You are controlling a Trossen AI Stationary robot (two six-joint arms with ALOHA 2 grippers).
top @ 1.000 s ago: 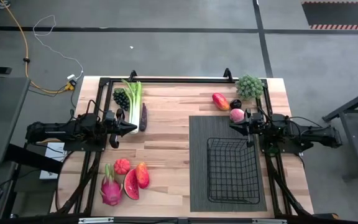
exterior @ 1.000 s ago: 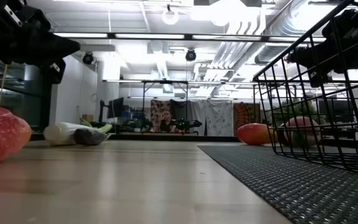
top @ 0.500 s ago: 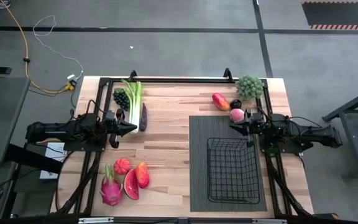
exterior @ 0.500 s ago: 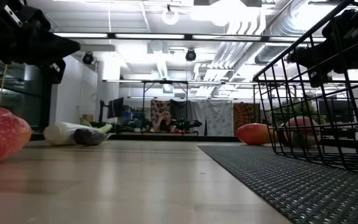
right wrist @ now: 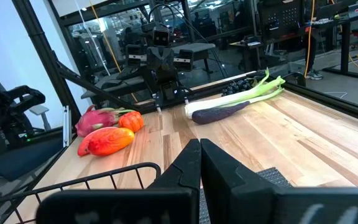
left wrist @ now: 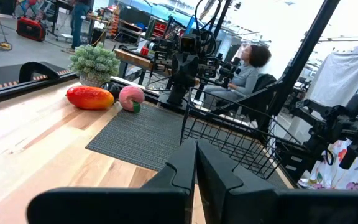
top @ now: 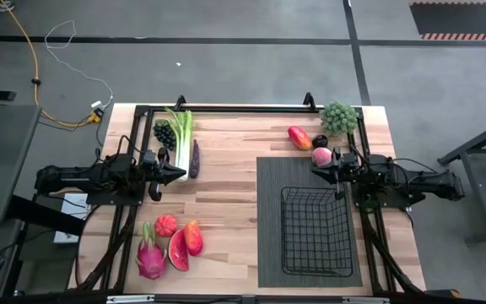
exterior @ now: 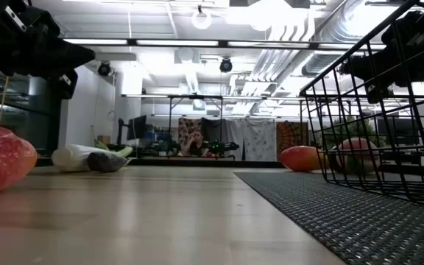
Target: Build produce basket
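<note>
The black wire basket [top: 315, 230] stands empty on the near part of a dark ribbed mat [top: 270, 181]. Celery [top: 180, 135], grapes [top: 164, 133] and an eggplant [top: 195, 158] lie at the far left. A mango [top: 299, 137] and a peach [top: 321, 156] lie just beyond the mat. Dragon fruit [top: 150, 257], a watermelon slice [top: 178, 251] and two red-orange fruits [top: 193, 236] sit near left. My left gripper [top: 182, 172] hovers shut beside the eggplant's near end. My right gripper [top: 315, 171] hovers shut over the mat, near the peach.
A green potted plant [top: 338, 116] stands at the far right corner, with a small dark object [top: 320, 141] beside the mango. Bare wood [top: 226, 194] lies between the two grippers. A person sits in the room beyond the table [left wrist: 248, 65].
</note>
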